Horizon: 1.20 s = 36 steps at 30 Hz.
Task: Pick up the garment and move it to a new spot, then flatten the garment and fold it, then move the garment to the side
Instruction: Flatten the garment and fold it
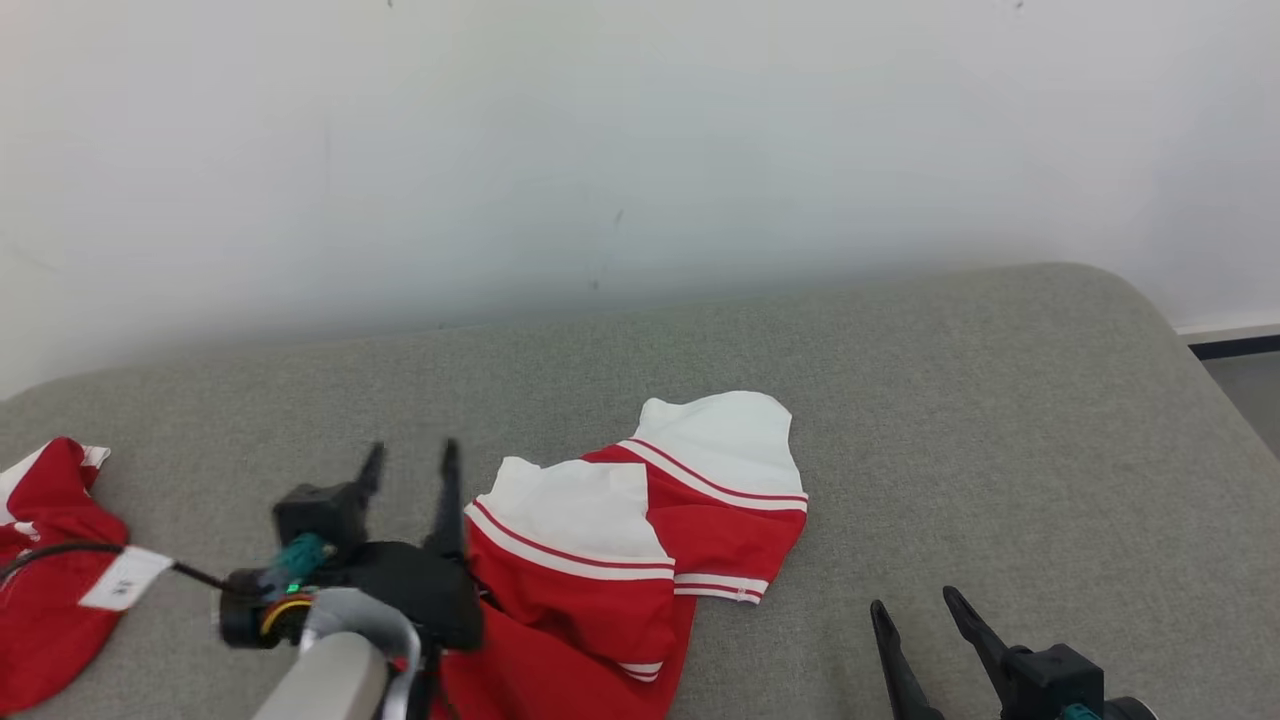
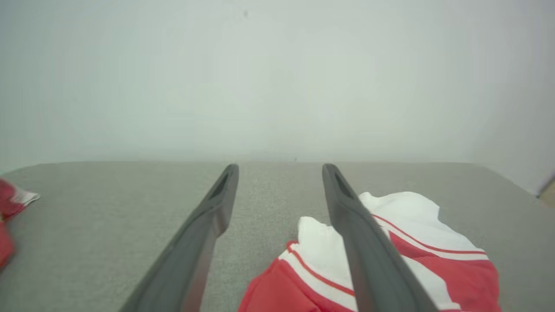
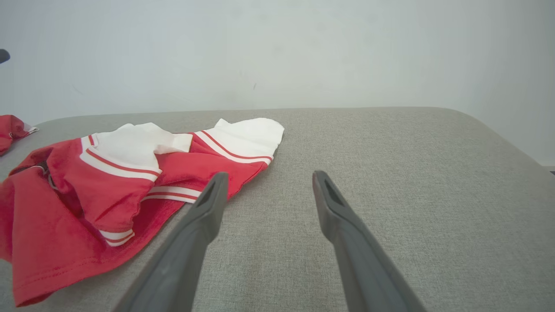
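Left tool point(image 1: 412, 450) and right tool point(image 1: 914, 600) both spread wide and empty, flanking the crumpled garment point(image 1: 620, 530).
The garment lies bunched on the grey woven pad point(image 1: 1000, 400), just right of and below the nearer left tool and well left of the right tool. It is soft red knit, its long axis slanting away, with white striped sleeves farthest.

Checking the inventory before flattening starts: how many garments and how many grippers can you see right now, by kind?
Red-and-white garments: 2, the crumpled garment in the middle and a second garment at the head view's left edge.
Grippers: 2, the left gripper and the right gripper, both open.
Total: 4
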Tool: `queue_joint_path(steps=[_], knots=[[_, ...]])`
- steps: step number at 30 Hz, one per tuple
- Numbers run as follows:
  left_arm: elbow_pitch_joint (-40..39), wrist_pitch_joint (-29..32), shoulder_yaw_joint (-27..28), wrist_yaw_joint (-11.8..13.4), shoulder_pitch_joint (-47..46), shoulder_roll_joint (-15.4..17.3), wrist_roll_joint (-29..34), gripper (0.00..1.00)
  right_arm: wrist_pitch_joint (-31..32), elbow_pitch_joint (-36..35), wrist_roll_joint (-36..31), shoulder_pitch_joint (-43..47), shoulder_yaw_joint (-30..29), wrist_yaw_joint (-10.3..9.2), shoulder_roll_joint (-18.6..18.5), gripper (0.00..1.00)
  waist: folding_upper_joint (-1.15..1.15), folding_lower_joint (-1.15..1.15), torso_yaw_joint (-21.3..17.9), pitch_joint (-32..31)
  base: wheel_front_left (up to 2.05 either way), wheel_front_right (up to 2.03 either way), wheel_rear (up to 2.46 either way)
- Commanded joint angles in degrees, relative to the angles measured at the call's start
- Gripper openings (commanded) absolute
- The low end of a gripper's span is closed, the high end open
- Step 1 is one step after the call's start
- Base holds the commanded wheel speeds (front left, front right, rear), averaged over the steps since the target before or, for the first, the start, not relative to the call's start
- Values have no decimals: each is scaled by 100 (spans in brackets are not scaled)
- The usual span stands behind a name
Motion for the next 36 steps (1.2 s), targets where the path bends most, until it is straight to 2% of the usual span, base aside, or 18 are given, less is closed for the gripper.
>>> queue_joint_path(steps=[1,3,9,15,22,26,27,28,29,31,33,36], knots=[[-180,75,-236,-155,2,-113,130,100,-18,2,38,33,-9,-12,0,100,1,1,49,-52,0,0,0],[-374,297,-536,-318,24,-142,244,100,-15,12,33,29,-19,-12,-1,100,1,1,48,-56,0,0,0],[-423,1081,-1273,-356,158,-517,457,100,25,-3,0,-45,-2,-12,0,100,1,1,-179,27,0,0,0],[281,1642,-1830,-199,-46,-645,854,100,28,6,-1,-46,1,-12,0,100,1,1,-523,142,0,0,0],[884,2148,-1995,-106,-267,-805,781,100,15,-16,27,-50,19,-12,0,100,1,1,-835,278,0,0,0],[1231,2496,-2249,144,-546,-834,1098,100,0,-21,54,-54,27,-12,1,100,1,1,-937,348,0,0,0],[1319,2585,-2319,164,-611,-817,1165,68,-6,-20,56,-51,25,-12,1,100,1,1,-946,357,0,0,0],[1419,2676,-2375,141,-652,-798,1203,45,-10,-19,58,-49,22,-12,1,100,1,1,-950,367,0,0,0],[1521,2757,-2450,95,-694,-767,1272,38,-18,-17,62,-47,18,-12,1,100,1,1,-951,374,0,0,0],[1754,2907,-2589,5,-751,-742,1324,1,-40,-6,70,-47,7,-12,1,100,1,1,-945,386,0,0,0],[1990,2967,-2671,-122,-779,-730,1352,0,-54,15,86,-65,5,-12,1,100,1,1,-930,394,0,0,0],[2223,2689,-2564,-256,-864,-718,1211,0,-102,83,98,-101,1,-12,1,100,1,1,-882,399,0,0,0]])
